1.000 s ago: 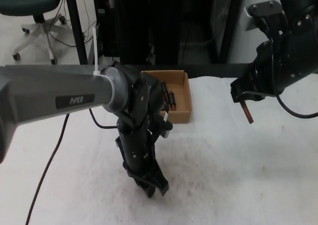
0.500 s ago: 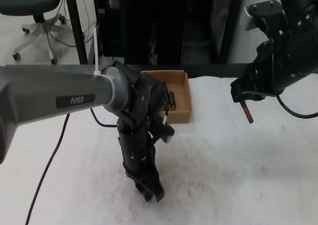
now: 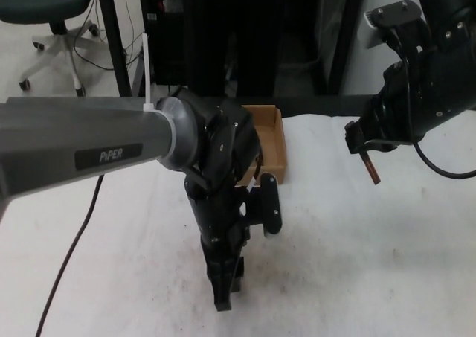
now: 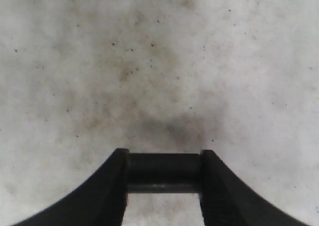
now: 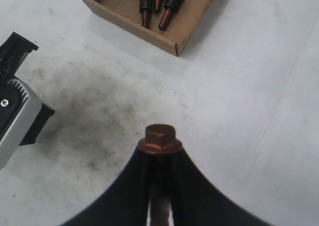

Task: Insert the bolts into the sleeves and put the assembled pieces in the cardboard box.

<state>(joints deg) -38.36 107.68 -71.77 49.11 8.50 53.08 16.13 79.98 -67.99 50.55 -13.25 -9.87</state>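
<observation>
**Sleeve and bolt held, box at far centre**

Bench (image 3: 357, 262): white cloth with dark smudges, open room at right and near side.
Left end effector (image 3: 225, 298): low over near centre, pinching a short black cylindrical sleeve (image 4: 164, 172) crosswise.
Right end effector (image 5: 159, 153): raised at far right, well apart, pinching a copper-coloured hex-head bolt (image 5: 159, 135) by its shank.
Cardboard box (image 5: 129, 27): open-topped, far centre, holding assembled pieces (image 5: 160, 0).

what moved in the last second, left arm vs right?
The left arm's wrist twisted over the cloth. Its hand, shut on the sleeve, turned and slid slightly nearer the camera, and the arm now hides more of the cardboard box. The right hand stayed raised over the bench, with the bolt hanging down from it. Nothing was visibly grasped or released.
</observation>
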